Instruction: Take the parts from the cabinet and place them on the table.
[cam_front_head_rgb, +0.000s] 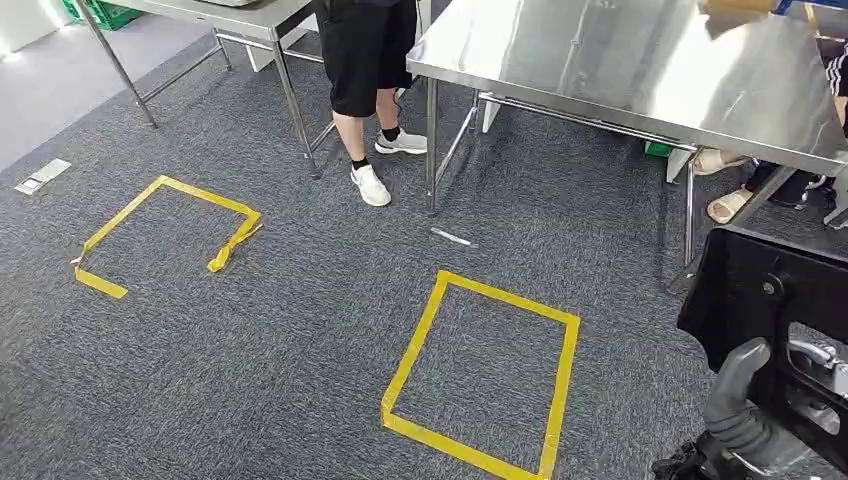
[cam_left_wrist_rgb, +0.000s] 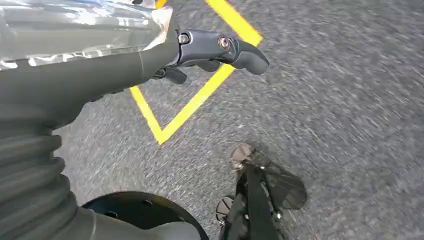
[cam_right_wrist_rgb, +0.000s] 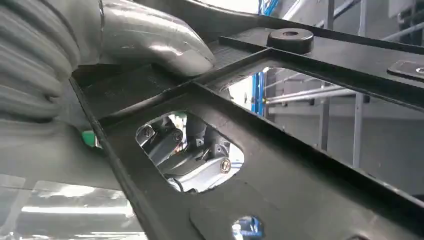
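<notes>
The robot is mid-carry, I'd say: the fetching from the cabinet looks done and the setting down is not yet. Its right hand (cam_front_head_rgb: 745, 405) grips a flat black plastic part (cam_front_head_rgb: 760, 300), a ribbed frame with cut-out openings and a round boss, held up at the robot's right side above the grey carpet (cam_front_head_rgb: 300, 330). In the right wrist view the thick grey thumb (cam_right_wrist_rgb: 150, 37) presses on one face of the frame and the darker fingers (cam_right_wrist_rgb: 165, 142) show through an opening on the other face, so the fingers are clamped on the part.

The left hand (cam_left_wrist_rgb: 215, 50) hangs over the carpet holding nothing; its dark fingers reach forward and only slightly curl, apart rather than closed.

Ahead stands a stainless steel surface (cam_front_head_rgb: 640, 70), its near edge facing the robot, with a yellow tape rectangle (cam_front_head_rgb: 480, 375) on the carpet in front of it. A person (cam_front_head_rgb: 365, 60) in black shorts and white shoes stands beside the near left corner leg.

Next, as I judge it, the robot must step up to that tape mark, lift the frame over the near edge and lay it flat before loosening its hold.
</notes>
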